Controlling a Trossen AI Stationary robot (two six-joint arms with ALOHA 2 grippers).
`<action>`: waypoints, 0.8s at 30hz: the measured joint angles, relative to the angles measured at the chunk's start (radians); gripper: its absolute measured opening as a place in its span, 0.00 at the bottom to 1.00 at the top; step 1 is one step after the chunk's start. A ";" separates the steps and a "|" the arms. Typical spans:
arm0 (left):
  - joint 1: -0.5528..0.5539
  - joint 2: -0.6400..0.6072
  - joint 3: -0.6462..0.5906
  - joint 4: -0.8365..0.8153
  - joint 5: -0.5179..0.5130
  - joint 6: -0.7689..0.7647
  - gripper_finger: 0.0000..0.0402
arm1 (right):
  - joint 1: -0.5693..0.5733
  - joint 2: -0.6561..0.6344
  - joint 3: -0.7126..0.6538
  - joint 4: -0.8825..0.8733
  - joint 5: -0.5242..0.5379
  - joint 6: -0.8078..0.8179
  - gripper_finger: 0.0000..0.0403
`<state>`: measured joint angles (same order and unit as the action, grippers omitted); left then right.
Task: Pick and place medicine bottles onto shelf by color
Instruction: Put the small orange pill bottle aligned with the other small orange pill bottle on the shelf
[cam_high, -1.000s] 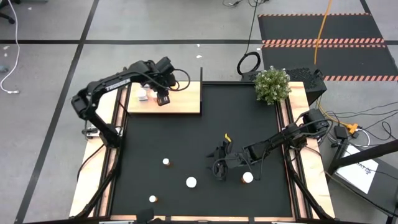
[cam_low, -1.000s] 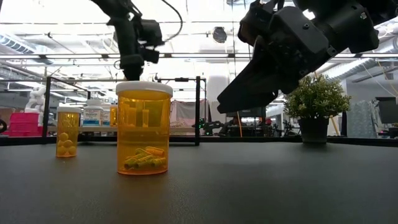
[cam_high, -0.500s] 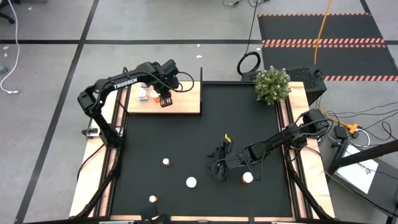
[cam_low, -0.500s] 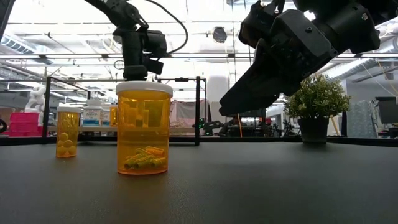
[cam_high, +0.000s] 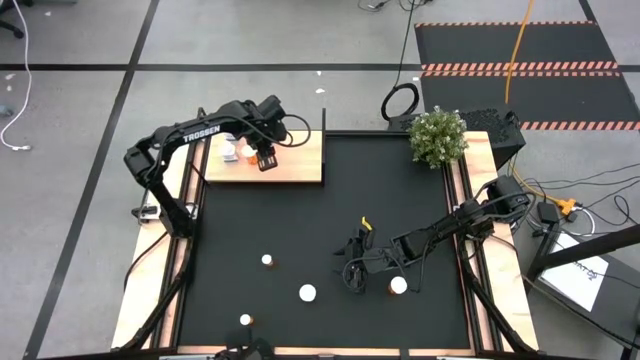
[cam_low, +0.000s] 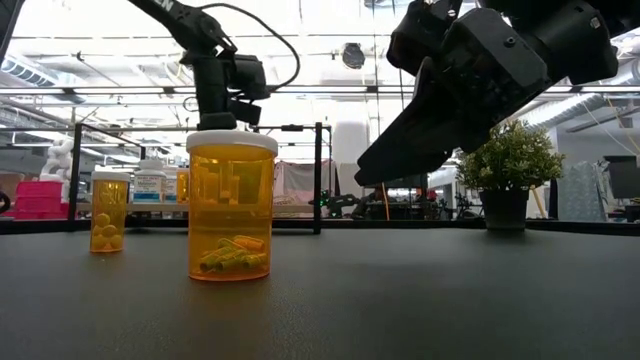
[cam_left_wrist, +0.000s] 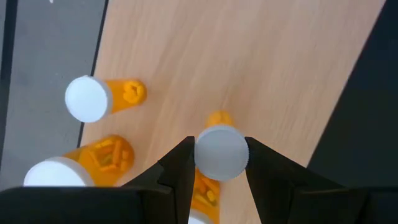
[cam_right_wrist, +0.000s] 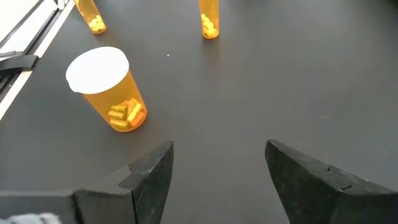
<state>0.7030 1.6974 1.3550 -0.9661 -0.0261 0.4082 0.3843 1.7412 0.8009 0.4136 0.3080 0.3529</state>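
Now | left arm (cam_high: 190, 134) reads TROSSEN | left jaws pinching orange bottle (cam_left_wrist: 220, 153) | right jaws spread

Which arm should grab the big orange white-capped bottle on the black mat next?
The right. Its open right gripper hangs beside that big orange white-capped bottle, while the left gripper is across the table over the light-wood shelf, shut on a small orange bottle.
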 joint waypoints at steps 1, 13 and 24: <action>0.003 0.000 -0.005 0.004 0.000 0.003 0.33 | 0.000 0.000 0.000 0.000 0.000 -0.001 0.62; 0.033 -0.002 -0.063 0.045 0.000 0.008 0.33 | 0.000 0.000 0.000 0.000 0.000 -0.001 0.62; 0.027 0.001 -0.067 0.050 0.028 0.007 0.37 | 0.000 0.000 0.000 0.000 0.000 -0.002 0.62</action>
<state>0.7304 1.6982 1.2882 -0.9163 0.0017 0.4156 0.3843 1.7412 0.8009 0.4137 0.3084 0.3511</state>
